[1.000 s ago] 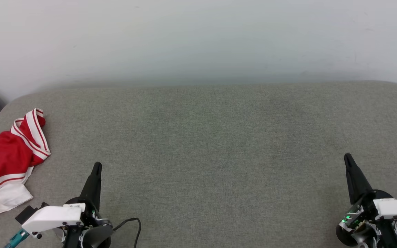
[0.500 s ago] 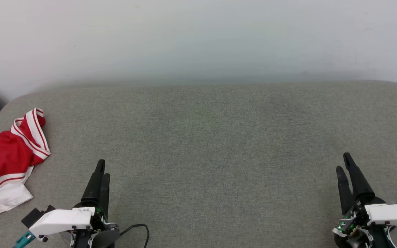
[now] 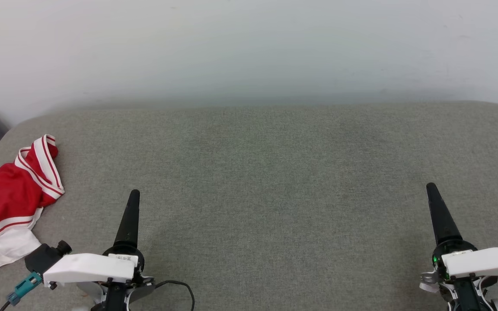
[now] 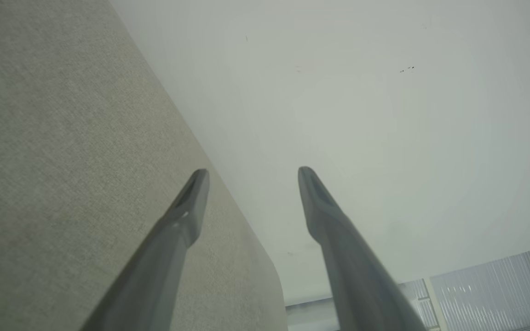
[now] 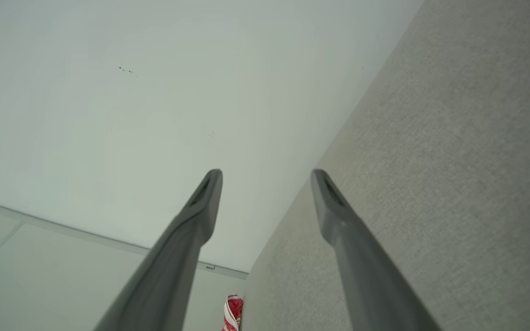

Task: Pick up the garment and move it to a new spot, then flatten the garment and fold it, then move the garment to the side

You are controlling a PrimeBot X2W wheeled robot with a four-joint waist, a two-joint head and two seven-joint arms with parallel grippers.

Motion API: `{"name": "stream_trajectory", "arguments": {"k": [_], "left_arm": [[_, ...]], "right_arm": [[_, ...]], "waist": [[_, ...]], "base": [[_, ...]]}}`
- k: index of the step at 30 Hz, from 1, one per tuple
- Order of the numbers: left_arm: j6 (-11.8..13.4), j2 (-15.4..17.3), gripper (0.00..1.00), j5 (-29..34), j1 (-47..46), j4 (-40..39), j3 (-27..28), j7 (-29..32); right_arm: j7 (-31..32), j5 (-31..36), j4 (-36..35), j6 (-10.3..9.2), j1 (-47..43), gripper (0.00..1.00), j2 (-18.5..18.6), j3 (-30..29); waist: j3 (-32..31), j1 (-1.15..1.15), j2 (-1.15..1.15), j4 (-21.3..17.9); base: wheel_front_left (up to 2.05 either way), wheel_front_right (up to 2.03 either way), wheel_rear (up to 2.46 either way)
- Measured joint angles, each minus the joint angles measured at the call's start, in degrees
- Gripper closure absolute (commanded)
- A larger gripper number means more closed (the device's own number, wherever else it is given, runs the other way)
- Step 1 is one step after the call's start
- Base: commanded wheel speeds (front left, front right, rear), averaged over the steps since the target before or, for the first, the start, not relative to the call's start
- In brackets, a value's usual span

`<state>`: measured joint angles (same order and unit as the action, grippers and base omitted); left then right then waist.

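The garment (image 3: 9,196) is crumpled at the left edge of the bench (image 3: 266,181), well apart from the left claw (image 4: 252,172). That and the right claw (image 5: 266,172) are spread, empty, before a white wall (image 3: 249,52).

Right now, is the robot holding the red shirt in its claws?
No, nothing is held. The left gripper and right gripper are open and empty; the garment lies apart.

Coarse, matt woven cloth covers the work surface (image 3: 275,194); the garment (image 3: 7,198) is smoother cloth.
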<state>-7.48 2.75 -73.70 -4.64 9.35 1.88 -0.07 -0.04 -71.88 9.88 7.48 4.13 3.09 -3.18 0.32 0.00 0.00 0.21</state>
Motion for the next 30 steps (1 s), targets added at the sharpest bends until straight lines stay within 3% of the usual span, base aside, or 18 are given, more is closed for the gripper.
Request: {"name": "stream_trajectory", "arguments": {"k": [14,30], "left_arm": [[0.0,0.7,0.0,20.2,0.0,-0.6,-2.5,-2.9],[3.9,3.4,0.0,37.5,-0.4,-0.8,-6.9,-5.8]], "right_arm": [[-2.5,21.0,-1.2,0.01,-0.1,0.0,0.0,1.0],[-2.9,38.2,-3.6,0.01,-0.7,0.0,0.0,1.6]], "waist": [[-0.1,0.0,0.0,0.1],[-0.1,0.0,0.0,0.3]], "base": [[0.0,0.0,0.0],[0.0,0.0,0.0]]}}
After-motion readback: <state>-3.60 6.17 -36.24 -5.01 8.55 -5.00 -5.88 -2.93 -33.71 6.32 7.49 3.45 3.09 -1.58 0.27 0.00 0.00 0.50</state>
